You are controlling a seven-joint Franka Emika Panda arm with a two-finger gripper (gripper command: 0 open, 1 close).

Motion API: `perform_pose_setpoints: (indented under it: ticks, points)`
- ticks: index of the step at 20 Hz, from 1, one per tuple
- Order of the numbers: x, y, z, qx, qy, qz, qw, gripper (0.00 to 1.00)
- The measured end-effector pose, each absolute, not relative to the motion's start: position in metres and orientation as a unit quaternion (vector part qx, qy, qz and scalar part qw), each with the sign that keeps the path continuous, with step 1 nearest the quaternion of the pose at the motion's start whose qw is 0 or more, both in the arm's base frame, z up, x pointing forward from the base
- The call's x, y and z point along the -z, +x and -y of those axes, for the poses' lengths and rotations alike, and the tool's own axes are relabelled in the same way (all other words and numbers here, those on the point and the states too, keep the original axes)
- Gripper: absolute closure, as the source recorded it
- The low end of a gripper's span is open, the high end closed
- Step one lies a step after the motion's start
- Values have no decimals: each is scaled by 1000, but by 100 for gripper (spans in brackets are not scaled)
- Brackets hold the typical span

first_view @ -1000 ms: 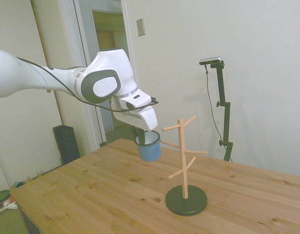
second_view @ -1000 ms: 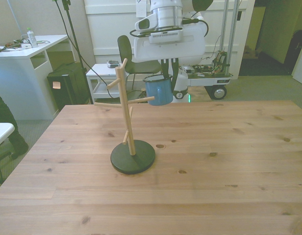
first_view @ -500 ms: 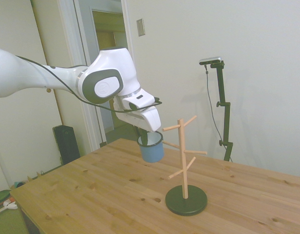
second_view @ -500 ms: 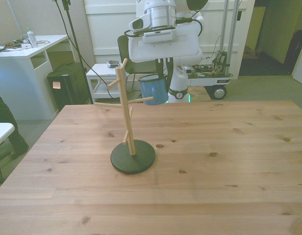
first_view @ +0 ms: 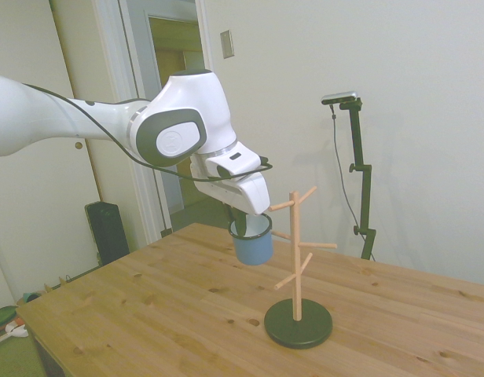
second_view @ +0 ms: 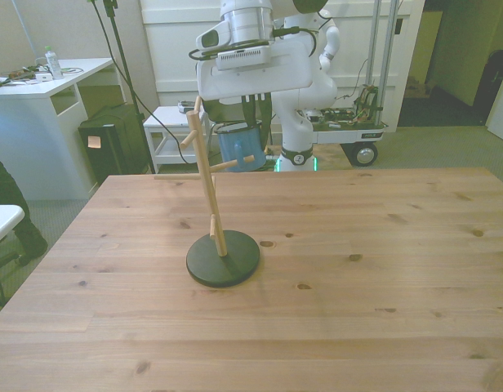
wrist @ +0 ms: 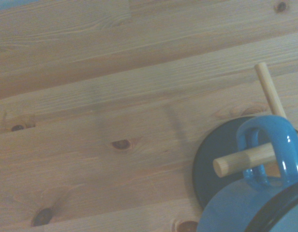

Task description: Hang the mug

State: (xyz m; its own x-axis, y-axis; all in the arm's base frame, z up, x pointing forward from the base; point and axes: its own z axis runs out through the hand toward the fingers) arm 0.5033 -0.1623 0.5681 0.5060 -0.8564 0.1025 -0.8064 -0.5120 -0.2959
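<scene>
The gripper is clamped on the mug (upright), a rack peg through its handle.

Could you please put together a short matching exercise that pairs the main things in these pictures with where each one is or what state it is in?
Things:
1. mug
2. mug's handle
3. round dark base
4. tool

States:
A. flat on the wooden table, carrying the peg tree
B. a wooden peg pokes through its loop
C. shut on the mug's rim
D. held in the air, opening upward

Pairs: 1-D, 2-B, 3-A, 4-C
</scene>
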Motion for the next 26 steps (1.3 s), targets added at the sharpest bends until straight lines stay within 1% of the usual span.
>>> perform_pose_setpoints:
  ticks: [8,9,26]
  points:
    - [-557,501,184,109,-858,-490,109,100]
    - [-556,500,185,107,-858,-491,109,0]
    - [-551,499,182,98,-862,-486,107,0]
